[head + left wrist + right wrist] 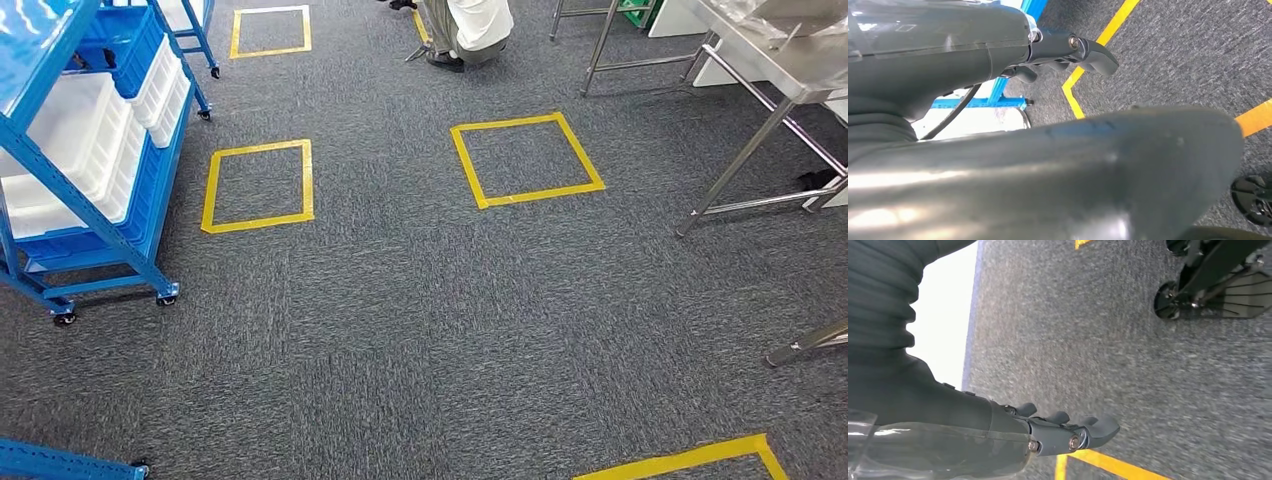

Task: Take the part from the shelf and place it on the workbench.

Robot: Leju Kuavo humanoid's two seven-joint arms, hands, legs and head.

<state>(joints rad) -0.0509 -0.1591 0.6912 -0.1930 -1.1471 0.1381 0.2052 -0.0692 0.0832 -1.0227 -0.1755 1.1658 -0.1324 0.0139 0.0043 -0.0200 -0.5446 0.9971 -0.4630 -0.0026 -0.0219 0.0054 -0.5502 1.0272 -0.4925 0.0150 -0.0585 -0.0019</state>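
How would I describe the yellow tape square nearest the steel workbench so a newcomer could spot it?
Start at the steel workbench on the right of the head view. On the grey carpet just left of its legs lies a yellow tape square. Unlike the square beside the blue shelf, it sits turned at an angle.

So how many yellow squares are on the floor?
At least 5: one far away, one partly hidden by the crouching person, one by the blue shelf, one mid-floor, and a partly cut-off one at the near edge.
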